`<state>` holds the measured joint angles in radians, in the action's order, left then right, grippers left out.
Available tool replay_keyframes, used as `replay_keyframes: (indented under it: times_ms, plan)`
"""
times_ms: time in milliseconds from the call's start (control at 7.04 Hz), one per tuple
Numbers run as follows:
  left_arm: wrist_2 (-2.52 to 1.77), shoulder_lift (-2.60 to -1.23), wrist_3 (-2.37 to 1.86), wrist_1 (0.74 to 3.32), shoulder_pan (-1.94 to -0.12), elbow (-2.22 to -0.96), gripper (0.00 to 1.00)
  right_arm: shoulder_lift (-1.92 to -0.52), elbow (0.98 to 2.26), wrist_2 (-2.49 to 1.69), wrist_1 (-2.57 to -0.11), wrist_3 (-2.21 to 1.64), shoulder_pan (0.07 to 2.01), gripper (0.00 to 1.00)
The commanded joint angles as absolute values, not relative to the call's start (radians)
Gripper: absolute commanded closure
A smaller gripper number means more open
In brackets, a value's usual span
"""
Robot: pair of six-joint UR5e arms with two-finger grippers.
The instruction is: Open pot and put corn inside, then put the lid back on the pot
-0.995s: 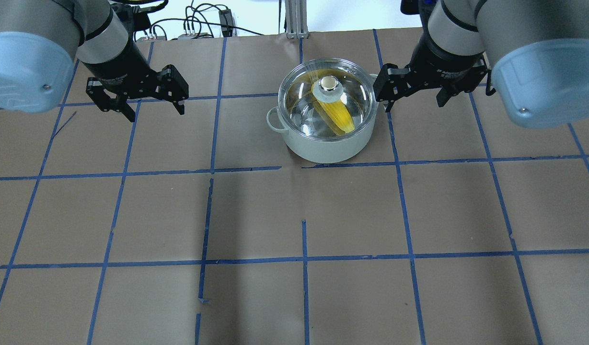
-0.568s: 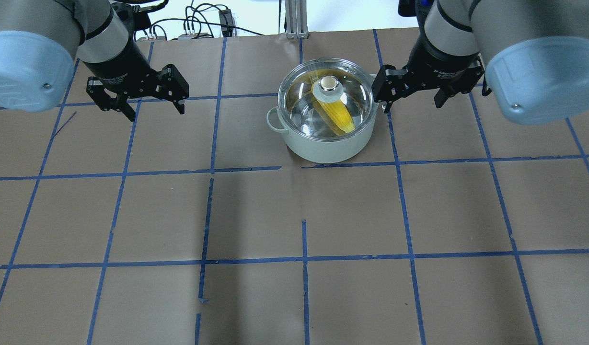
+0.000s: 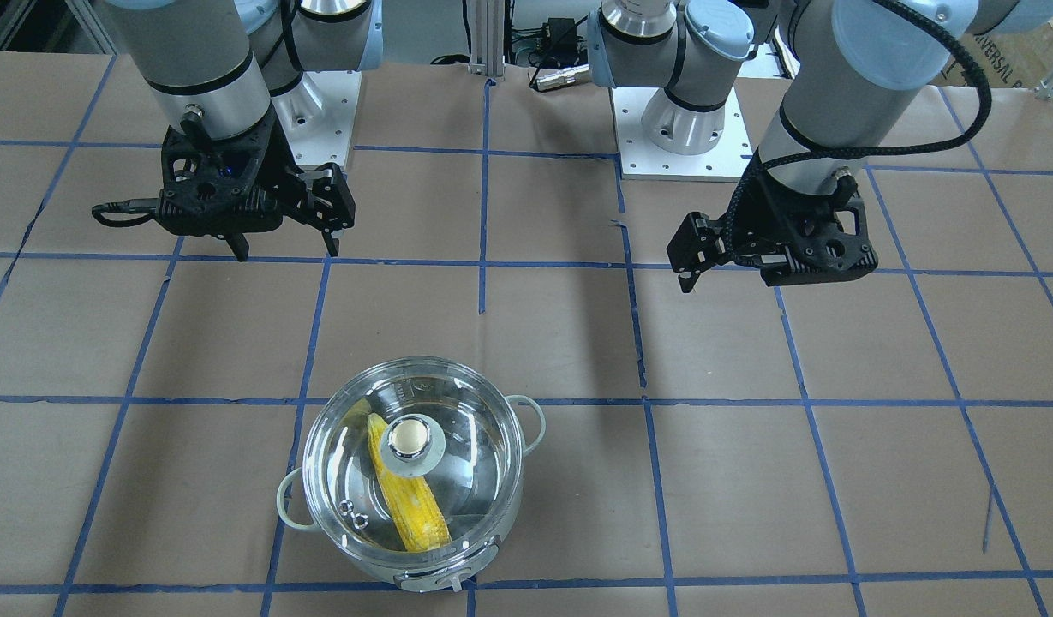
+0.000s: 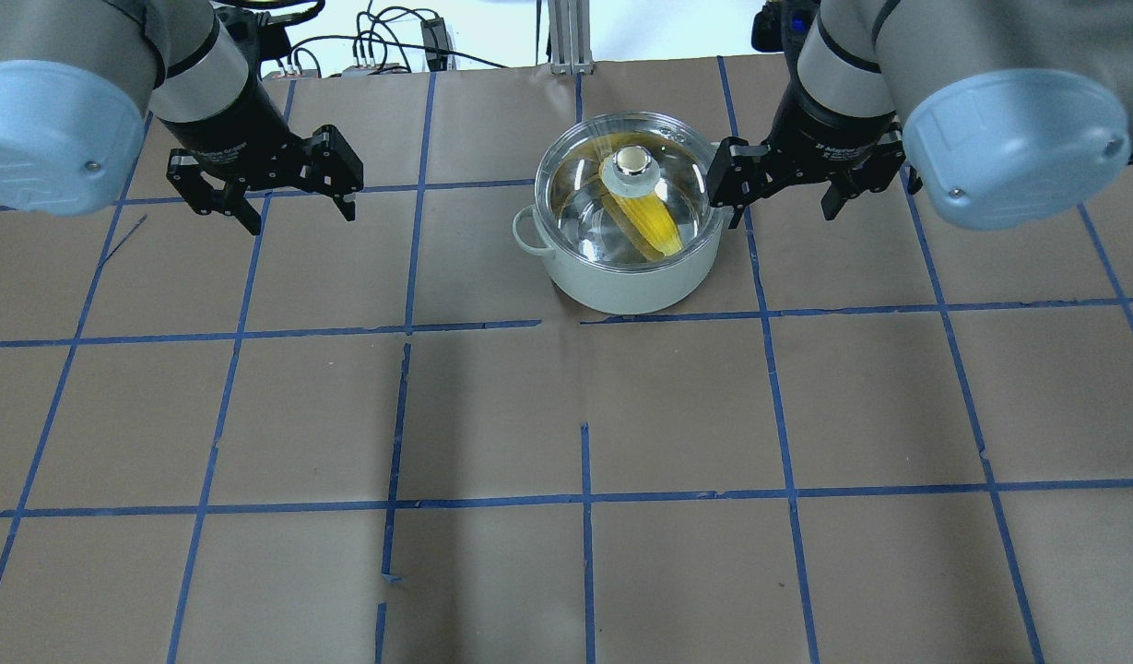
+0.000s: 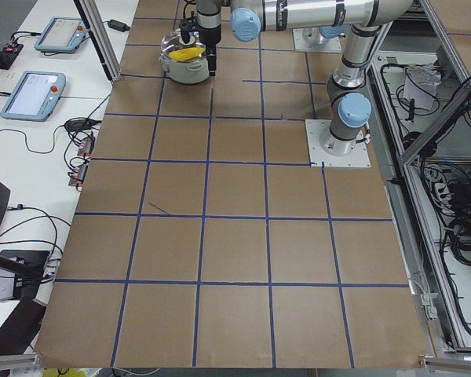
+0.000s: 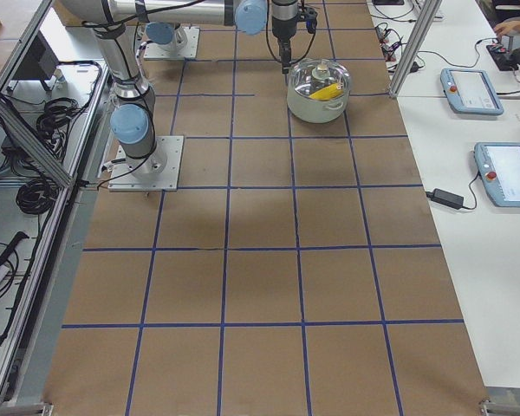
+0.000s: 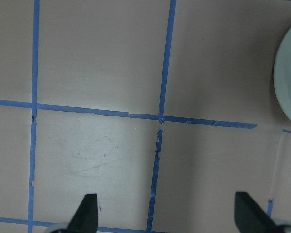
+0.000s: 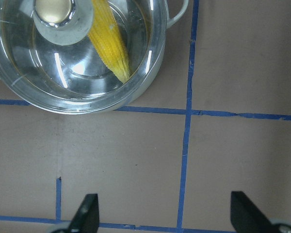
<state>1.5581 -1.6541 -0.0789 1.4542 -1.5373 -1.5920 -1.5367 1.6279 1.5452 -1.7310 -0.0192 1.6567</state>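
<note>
The pot [image 4: 621, 286] stands on the table at the far middle. The glass lid [image 4: 584, 198] sits on it, shiny knob [image 4: 631, 160] up. The yellow corn [image 4: 656, 226] lies inside the pot under the lid and also shows in the front view [image 3: 413, 507]. My right gripper [image 4: 781, 215] is open and empty, just right of the pot well above rim height. In its wrist view the pot [image 8: 150, 73] and corn [image 8: 111, 48] lie beyond the open fingers. My left gripper [image 4: 300, 217] is open and empty, well left of the pot. Its wrist view shows only the pot's edge [image 7: 288, 82].
The table is covered in brown paper with a blue tape grid [image 4: 584, 498]. An aluminium post [image 4: 566, 37] and cables [image 4: 391, 46] stand at the far edge behind the pot. Pendant tablets [image 6: 472, 91] lie on the side table.
My right gripper has shifted a little to the left, closer to the pot's right side, and stays open. The left arm, pot, lid and corn have not moved.
</note>
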Motion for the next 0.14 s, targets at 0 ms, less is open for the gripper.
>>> replay_keyframes:
  times_ms: [0]
  plan:
    - [1.559,-1.655,-0.081,1.454,-1.539,-1.601,0.00,-1.536,1.629,1.548,-1.730,-0.020,1.657,0.05]
